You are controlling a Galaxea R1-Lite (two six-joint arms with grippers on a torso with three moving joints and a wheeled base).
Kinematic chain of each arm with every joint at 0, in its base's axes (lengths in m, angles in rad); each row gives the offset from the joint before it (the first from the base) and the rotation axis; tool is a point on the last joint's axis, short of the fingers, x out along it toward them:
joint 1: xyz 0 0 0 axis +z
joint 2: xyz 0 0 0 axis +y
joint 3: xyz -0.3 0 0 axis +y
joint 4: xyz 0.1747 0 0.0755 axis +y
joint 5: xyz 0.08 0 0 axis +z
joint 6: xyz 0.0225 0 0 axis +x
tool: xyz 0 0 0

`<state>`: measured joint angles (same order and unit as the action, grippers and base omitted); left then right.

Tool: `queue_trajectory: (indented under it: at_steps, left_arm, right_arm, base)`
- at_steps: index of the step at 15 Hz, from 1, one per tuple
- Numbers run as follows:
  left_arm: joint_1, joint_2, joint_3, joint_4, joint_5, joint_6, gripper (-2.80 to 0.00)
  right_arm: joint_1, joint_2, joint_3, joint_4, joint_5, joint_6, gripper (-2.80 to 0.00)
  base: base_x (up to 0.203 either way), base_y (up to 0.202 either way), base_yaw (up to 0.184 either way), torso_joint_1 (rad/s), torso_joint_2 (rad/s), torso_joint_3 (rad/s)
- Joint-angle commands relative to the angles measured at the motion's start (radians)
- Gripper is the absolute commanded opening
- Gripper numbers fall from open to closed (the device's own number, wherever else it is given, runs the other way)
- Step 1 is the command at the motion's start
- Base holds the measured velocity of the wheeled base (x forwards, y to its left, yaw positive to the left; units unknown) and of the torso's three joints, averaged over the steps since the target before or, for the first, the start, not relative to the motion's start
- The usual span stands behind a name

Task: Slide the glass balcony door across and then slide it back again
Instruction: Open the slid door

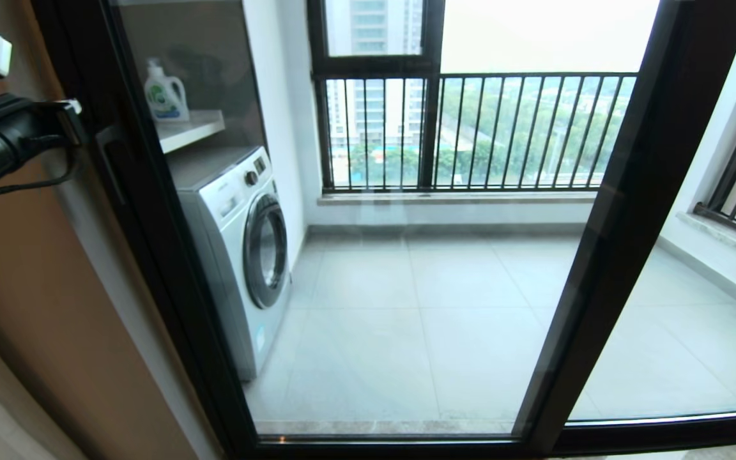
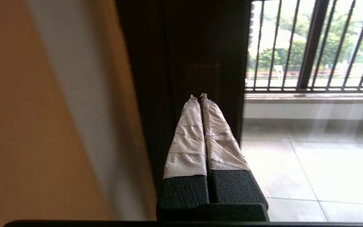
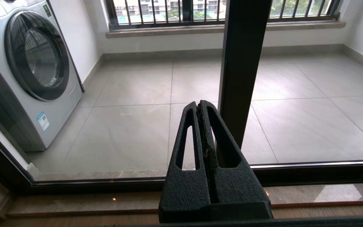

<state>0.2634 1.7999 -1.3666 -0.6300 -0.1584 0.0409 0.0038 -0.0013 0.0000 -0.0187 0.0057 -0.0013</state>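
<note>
The glass balcony door [image 1: 151, 211] fills the head view, its black left upright standing against the wall jamb. A small black handle [image 1: 107, 160] sits on that upright. My left gripper [image 1: 75, 120] is raised at the upper left, shut and empty, its tips just beside the upright above the handle. In the left wrist view its white-wrapped fingers [image 2: 187, 138] are pressed together, the left gripper [image 2: 199, 96] pointing at the dark door frame [image 2: 200, 47]; I cannot tell if it touches. My right gripper [image 3: 199, 105] is shut and empty, held level well above the floor track, facing the door's other black upright [image 3: 241, 63].
Behind the glass stand a washing machine [image 1: 246, 249], a detergent bottle [image 1: 165, 92] on a shelf, and the black-railed window [image 1: 470, 128]. A second glass panel [image 1: 694, 319] without a handle is at the right. A tan wall [image 1: 23, 287] borders the left.
</note>
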Motion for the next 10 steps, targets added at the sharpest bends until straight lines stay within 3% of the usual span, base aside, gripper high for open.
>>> queue_trajectory:
  at_steps: [1,5,10]
  left_arm:
    - [0.057,0.032,-0.003,-0.004,-0.011,0.000,-2.80]
    - [0.084,0.120,0.002,-0.014,-0.022,-0.003,-2.80]
    - [0.065,0.155,-0.012,-0.016,-0.029,-0.003,-2.80]
  right_arm:
    - [0.001,0.001,0.008,0.000,0.000,0.000,-2.80]
    - [0.001,0.001,0.008,-0.001,0.000,0.000,-2.80]
    - [0.001,0.001,0.008,0.000,0.000,0.000,-2.80]
  base:
    - [0.000,0.000,0.000,0.000,0.00,0.000]
    - [0.000,0.000,0.000,0.000,0.00,0.000]
    - [0.000,0.000,0.000,0.000,0.00,0.000]
